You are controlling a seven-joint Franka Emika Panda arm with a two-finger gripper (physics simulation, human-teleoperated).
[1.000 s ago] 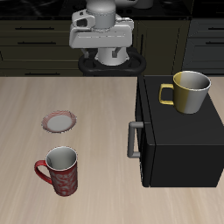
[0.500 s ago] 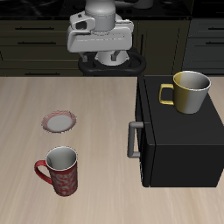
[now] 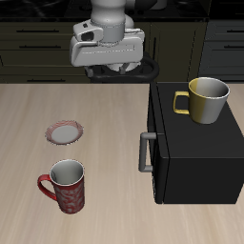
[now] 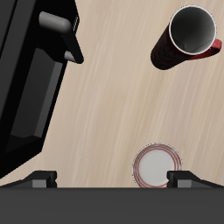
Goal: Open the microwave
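The microwave [image 3: 195, 143] is a large matte-black box on the table's right side, its door shut and its grey vertical bar handle [image 3: 145, 152] facing the table's middle. It also shows in the wrist view [image 4: 26, 87] with its handle [image 4: 61, 35]. My gripper [image 3: 108, 57] hangs high over the back of the table, well away from the handle. In the wrist view the gripper [image 4: 114, 179] has its fingertips [image 4: 39, 178] wide apart, open and empty.
A yellow mug [image 3: 207, 99] stands on top of the microwave. A red mug [image 3: 67, 186] stands near the front edge, also in the wrist view [image 4: 188, 35]. A small round plate [image 3: 65, 132] lies mid-table, in front of the gripper [image 4: 157, 166]. Dark cabinets [image 3: 38, 48] line the back.
The gripper has drifted a little sideways, away from the microwave's side, and slightly higher. Nothing on the table has moved.
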